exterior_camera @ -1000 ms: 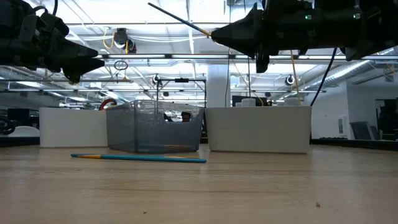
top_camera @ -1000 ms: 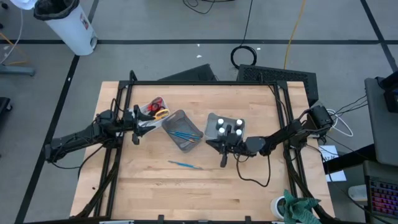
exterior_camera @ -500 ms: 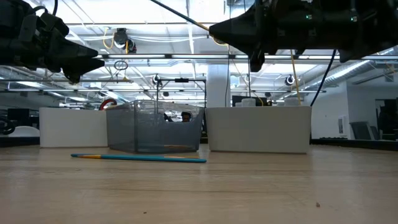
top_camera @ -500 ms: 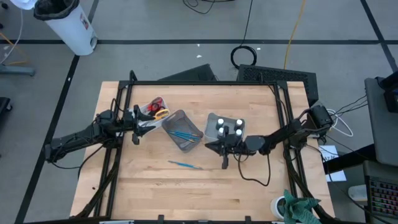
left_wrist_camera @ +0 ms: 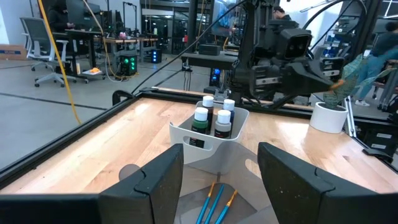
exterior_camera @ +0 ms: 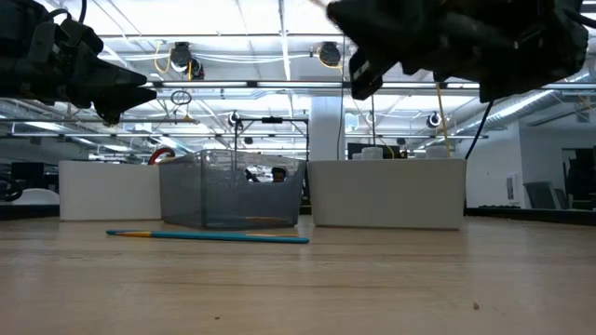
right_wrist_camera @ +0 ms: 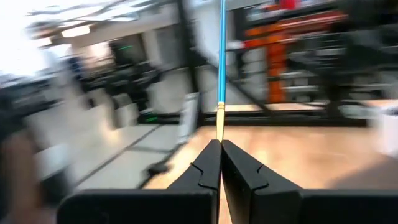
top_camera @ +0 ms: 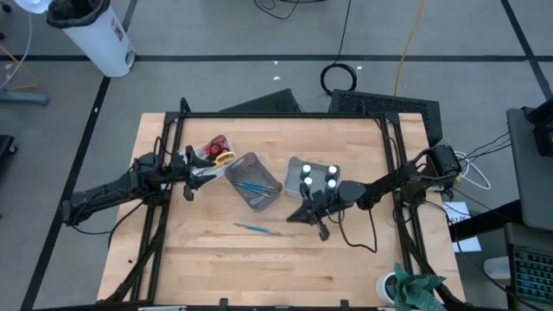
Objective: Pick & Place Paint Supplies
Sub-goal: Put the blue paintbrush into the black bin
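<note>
The right end effector (right_wrist_camera: 219, 144) is mid-carry; its fingers are pinched tight on a thin blue brush (right_wrist_camera: 221, 56) with an orange ferrule, held above the bench (top_camera: 363, 259). It is swinging toward the front edge of the bench, away from the mesh basket (top_camera: 253, 180); one more teal brush (top_camera: 257, 229) lies loose on the bench. The left end effector (top_camera: 189, 168) hangs open and empty by the scissors (top_camera: 216, 152).

We see even, bright overhead light on the table (top_camera: 216, 259), with soft shadows. Ceiling lamps (exterior_camera: 186, 58) glare in the low view, leaving the arms silhouetted. The right wrist view is smeared with motion blur.
</note>
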Robot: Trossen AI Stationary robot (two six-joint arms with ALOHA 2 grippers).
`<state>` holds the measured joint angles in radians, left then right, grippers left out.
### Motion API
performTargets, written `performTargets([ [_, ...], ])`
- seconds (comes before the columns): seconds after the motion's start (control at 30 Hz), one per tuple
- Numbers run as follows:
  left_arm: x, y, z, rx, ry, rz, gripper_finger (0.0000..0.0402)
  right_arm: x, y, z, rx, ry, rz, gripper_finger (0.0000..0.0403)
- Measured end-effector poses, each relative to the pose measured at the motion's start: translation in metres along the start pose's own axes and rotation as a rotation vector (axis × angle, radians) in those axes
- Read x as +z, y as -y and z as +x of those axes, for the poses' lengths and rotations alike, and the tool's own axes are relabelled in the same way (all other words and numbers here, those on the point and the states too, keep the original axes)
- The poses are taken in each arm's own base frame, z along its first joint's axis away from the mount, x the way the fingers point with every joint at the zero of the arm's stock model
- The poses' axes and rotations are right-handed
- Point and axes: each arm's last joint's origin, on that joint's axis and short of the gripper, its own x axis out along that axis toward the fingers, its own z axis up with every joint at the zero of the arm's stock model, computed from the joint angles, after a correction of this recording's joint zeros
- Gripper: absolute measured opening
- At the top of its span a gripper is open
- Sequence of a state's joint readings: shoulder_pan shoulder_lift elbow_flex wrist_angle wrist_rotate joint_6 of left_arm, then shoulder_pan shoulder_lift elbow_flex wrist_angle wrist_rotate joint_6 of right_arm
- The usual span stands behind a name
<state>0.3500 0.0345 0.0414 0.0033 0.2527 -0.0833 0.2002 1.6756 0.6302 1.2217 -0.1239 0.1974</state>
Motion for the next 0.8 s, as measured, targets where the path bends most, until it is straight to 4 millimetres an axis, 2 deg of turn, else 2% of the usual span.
performTargets([
  [0.17, 0.000, 0.000, 0.000, 0.000, 0.001, 0.000, 0.0214, -0.001, -0.006, -0.001, 0.237, -0.046, -0.008, 0.0000],
  [0.6, 0.000, 0.000, 0.000, 0.000, 0.000, 0.000, 0.0214, -0.005, -0.024, -0.005, 0.621, -0.142, 0.060, 0.0000],
  [0.8, 0.000, 0.000, 0.000, 0.000, 0.000, 0.000, 0.0214, -0.004, -0.039, -0.008, 0.843, -0.130, -0.012, 0.0000],
])
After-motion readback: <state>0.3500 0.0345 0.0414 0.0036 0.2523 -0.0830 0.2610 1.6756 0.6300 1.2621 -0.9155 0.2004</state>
